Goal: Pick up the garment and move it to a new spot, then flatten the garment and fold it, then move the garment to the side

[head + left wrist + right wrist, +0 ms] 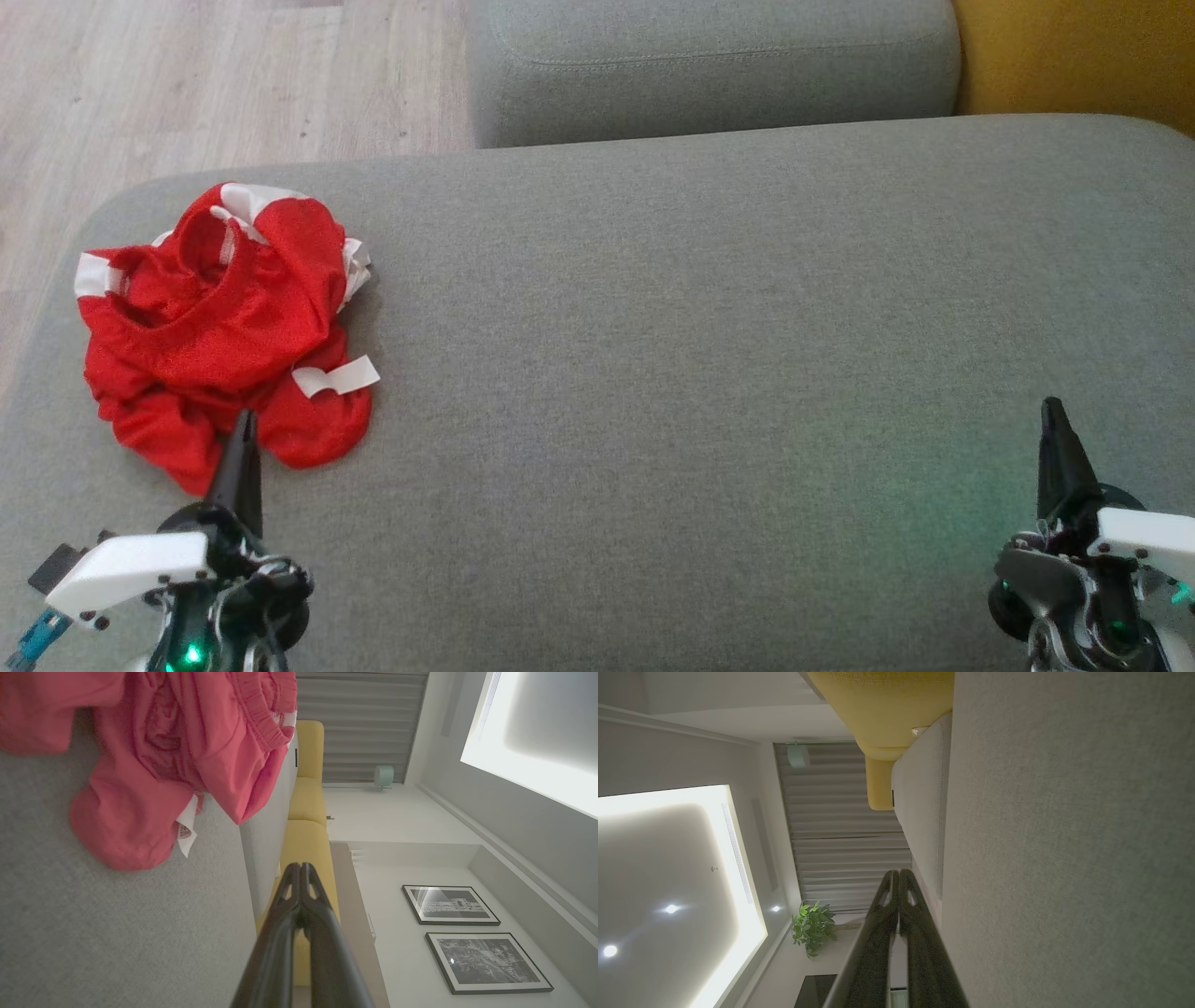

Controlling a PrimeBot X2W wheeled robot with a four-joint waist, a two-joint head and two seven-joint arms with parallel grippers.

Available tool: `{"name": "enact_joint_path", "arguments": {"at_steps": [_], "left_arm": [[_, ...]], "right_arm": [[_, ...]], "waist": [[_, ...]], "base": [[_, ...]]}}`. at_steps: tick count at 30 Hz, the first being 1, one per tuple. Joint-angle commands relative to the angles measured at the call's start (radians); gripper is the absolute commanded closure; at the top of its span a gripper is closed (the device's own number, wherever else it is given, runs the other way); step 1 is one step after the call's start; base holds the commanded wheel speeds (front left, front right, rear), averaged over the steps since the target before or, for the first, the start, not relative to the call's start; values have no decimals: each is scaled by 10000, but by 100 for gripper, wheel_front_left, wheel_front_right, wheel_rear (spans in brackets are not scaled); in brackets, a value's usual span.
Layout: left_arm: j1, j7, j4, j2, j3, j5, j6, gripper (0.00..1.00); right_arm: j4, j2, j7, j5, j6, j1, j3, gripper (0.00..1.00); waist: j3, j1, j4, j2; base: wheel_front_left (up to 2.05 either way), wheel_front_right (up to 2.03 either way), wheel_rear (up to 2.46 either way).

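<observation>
So, the garment [219, 327] — red w/ white trim, a white label [336, 378] sticking out at its near edge — sits in a crumpled heap at the left end of the grey sofa cushion [700, 373], close to the edge by the wood floor [187, 84]. It's bunched, not spread, so my guess is the first step, the pick-up, is not yet done. The wide bare stretch of cushion to the right looks like the obvious new spot. Left jaws sit at the heap's near edge, prob. lined up for the grab. Their tip overlaps the red cloth in the head view, but I can't tell if it touches. They're pressed fully together w/ nothing between them, as the left wrist view shows. Right jaws hang well apart from the garment over the cushion's right side, likewise closed tight and empty — seemingly waiting till there's cloth to flatten.
</observation>
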Motion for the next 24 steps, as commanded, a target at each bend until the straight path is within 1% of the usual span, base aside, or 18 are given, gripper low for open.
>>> {"name": "enact_joint_path", "arguments": {"at_steps": [1,9,10,13,19,24], "left_arm": [[-553,74,-294,79,344,117,-71,100],[-553,74,-294,79,344,117,-71,100],[6,-9,40,-4,-9,-2,8,0],[180,-42,360,-36,-45,8,20,0],[265,-190,271,-31,-74,182,17,0],[367,-336,82,-26,-42,639,14,0]], "right_arm": [[-374,-49,55,-27,37,-553,209,100],[-374,-49,55,-27,37,-553,209,100],[40,2,0,0,0,7,5,0],[365,21,-19,-5,0,144,56,0],[364,15,-173,-111,2,157,314,0],[384,12,-323,-533,3,141,474,0]], "waist": [[0,0,0,-1],[0,0,0,-1],[0,0,0,-1],[2,0,0,-1],[-79,0,-24,-1],[-144,0,-44,-1]], "base": [[0,0,0],[0,0,0],[0,0,0],[0,0,0],[0,0,0],[0,0,0]]}}
